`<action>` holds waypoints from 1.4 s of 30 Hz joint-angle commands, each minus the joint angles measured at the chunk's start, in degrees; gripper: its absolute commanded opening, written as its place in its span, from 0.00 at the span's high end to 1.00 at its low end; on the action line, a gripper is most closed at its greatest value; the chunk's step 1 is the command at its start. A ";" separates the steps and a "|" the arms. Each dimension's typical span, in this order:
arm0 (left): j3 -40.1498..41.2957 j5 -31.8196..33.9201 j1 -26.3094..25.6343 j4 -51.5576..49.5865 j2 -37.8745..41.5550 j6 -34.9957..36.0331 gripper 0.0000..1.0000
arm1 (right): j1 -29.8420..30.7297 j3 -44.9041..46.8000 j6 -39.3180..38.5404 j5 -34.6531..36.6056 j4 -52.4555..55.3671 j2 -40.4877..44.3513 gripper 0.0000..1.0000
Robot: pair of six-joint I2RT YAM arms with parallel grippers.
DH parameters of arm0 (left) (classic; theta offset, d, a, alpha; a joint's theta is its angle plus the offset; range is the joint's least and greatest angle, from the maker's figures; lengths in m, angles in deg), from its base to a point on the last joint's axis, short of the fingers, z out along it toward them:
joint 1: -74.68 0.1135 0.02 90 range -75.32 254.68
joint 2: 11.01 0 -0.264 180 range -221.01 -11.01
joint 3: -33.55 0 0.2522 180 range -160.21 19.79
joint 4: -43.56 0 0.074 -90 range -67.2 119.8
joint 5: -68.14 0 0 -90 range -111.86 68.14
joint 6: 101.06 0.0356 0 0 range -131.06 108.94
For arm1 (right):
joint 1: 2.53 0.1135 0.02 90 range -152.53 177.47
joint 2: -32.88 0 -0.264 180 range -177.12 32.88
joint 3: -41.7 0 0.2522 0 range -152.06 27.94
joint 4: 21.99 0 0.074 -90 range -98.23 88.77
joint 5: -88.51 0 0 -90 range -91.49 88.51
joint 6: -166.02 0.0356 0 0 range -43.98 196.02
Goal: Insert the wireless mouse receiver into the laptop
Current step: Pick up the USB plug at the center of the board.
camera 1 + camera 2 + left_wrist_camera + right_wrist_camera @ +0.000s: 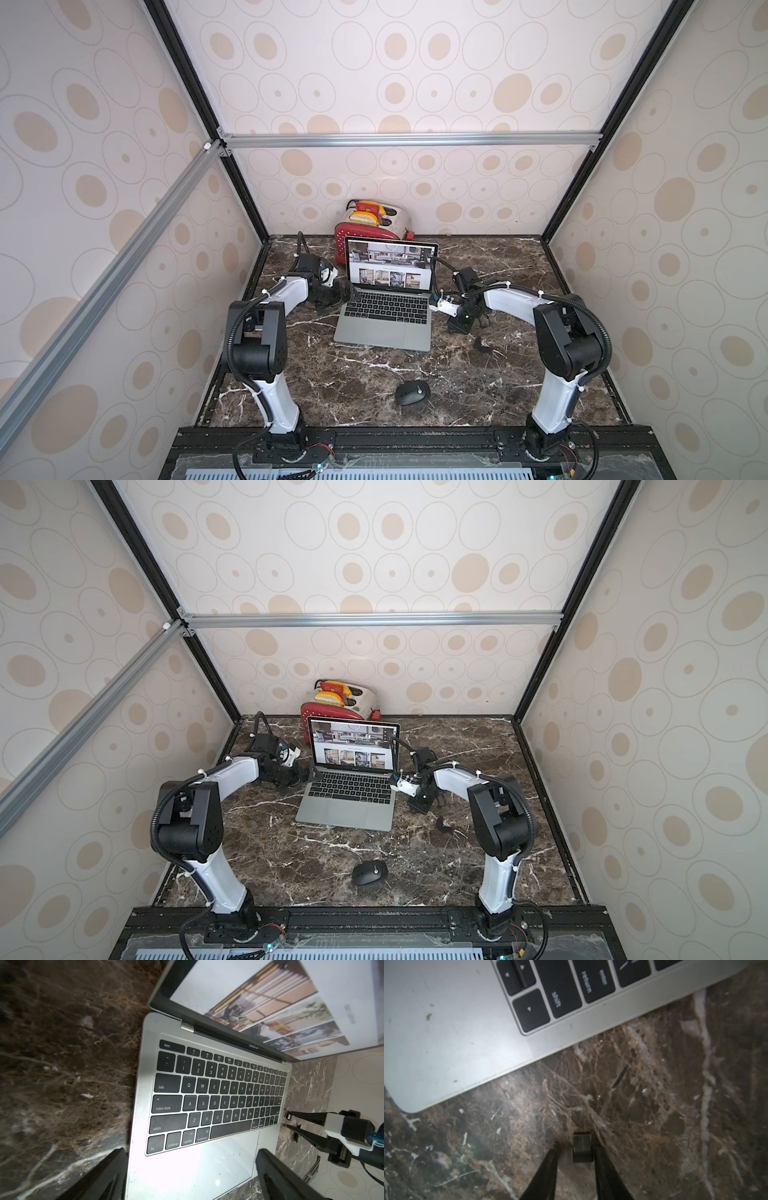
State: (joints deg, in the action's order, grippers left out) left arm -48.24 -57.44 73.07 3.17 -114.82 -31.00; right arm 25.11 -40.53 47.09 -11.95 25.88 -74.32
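The silver-grey laptop (pixel 386 332) (pixel 345 814) stands open at the table's middle, its screen lit. The wireless mouse receiver (pixel 582 1147), a tiny dark block, sits at the tips of my right gripper (pixel 575 1149) (pixel 460 329), just right of the laptop's right edge. It rests against one finger (pixel 600 1159), with a visible gap to the other finger, so the jaws stand apart. The left wrist view shows the same receiver (pixel 287 1115) at one fingertip. My left gripper (pixel 191 1169) (pixel 347 293) is wide open at the laptop's left side, one finger over the palm rest and one over the table.
A black wireless mouse (pixel 411 392) (pixel 370 872) lies near the table's front. A red and white toaster (pixel 374 226) stands behind the laptop against the back wall. A small dark blob (pixel 482 345) lies on the marble right of the right gripper.
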 commanded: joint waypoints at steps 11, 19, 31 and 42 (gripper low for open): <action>-0.61 -0.39 0.71 -0.88 1.98 0.52 0.01 | 0.65 -1.82 1.37 1.65 1.97 -2.94 0.78; -0.61 -0.77 1.00 -0.28 2.01 -0.14 0.01 | 0.35 -2.78 -0.84 -0.22 3.57 -2.06 0.93; -1.31 -0.21 2.03 0.35 1.29 -0.02 0.01 | -2.18 -12.49 -15.02 -2.96 2.97 -4.38 1.00; -6.42 1.79 2.43 -2.82 -2.56 4.99 0.01 | -1.82 -19.42 -17.12 1.31 4.59 -11.78 1.00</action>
State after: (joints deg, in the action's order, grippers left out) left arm -51.63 -56.63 74.95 2.77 -115.56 -29.56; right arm 23.08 -58.61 32.51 -11.58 28.26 -84.53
